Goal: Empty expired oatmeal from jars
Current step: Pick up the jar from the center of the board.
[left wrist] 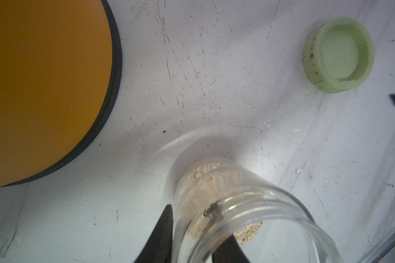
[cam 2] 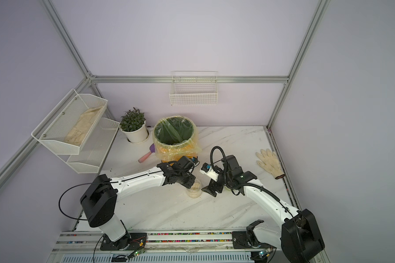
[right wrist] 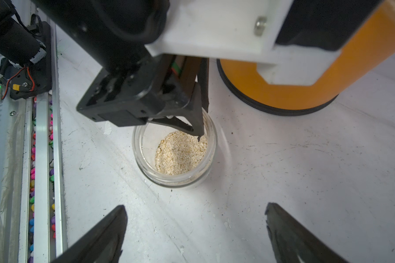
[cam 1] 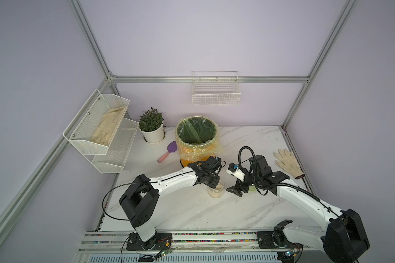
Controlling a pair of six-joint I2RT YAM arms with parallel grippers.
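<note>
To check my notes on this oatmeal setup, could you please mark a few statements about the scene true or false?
The jar is capped. False: its green lid lies on the table, apart from it.
Oatmeal sits in the jar. True.
The right tool is open and empty. True.
The left tool has one finger inside the jar. True.
The orange bin lies tipped over. False: it stands upright.
The glove on the table touches the jar. False: it lies well apart, near the edge.

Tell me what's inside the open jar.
Oatmeal fills the jar's lower part, and one finger of the left end effector reaches inside the rim. The bottom is hidden under it.
</note>
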